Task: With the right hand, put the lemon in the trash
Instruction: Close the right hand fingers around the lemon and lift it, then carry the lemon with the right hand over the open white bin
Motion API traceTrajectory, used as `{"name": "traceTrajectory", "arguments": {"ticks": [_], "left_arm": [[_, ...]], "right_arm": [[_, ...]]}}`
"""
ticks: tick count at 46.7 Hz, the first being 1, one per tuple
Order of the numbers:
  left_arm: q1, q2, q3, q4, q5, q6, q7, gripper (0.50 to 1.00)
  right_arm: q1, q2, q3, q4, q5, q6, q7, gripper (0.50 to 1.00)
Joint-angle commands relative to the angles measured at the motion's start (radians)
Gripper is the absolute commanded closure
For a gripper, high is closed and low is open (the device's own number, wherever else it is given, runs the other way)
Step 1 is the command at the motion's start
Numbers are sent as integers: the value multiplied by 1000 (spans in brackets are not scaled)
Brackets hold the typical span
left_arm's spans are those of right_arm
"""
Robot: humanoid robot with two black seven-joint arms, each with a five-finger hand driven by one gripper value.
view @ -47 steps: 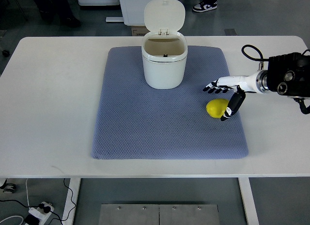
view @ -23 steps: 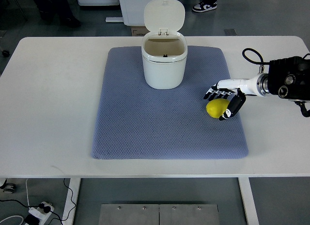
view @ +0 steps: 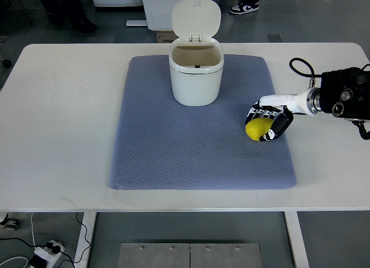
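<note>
While the right hand point(view: 267, 121) wraps its curled fingers and thumb around the lemon point(view: 256, 129), the fruit sits on the blue mat point(view: 173, 152), right under the palm. A firm, even squeeze looks wise here, since a round, smooth lemon could squirt out sideways. Up and to the hand's left stands the white trash bin point(view: 196, 77), lid point(view: 196, 17) flipped open. Bare mat lies between them, but the lemon must clear the bin's rim.
</note>
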Motion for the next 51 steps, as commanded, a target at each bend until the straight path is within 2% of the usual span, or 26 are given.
{"name": "traceTrajectory", "arguments": {"ticks": [1,4,21,33,39,45,51], "left_arm": [[1,0,0,1,0,0,0,500],[1,0,0,-1,1,0,0,500],[0,0,0,1,0,0,0,500],[0,0,0,1,1,0,0,500],[0,0,3,1,0,0,0,500],[1,0,0,-1,0,0,0,500],[0,0,0,1,1,0,0,500]], "right_arm": [[-3,0,2,0,2,0,0,940],[-6,0,2,0,2,0,0,1000],[25,-31,22,-26,14,13,2,1000],[123,-72,89,-58,31,66,-8,1000],[160,-80,150,-72,107,97,-34,1000],[167,-74,224,-100,152,97,-77,1000],[167,-66,262,-110,153,91,-83,1000]]}}
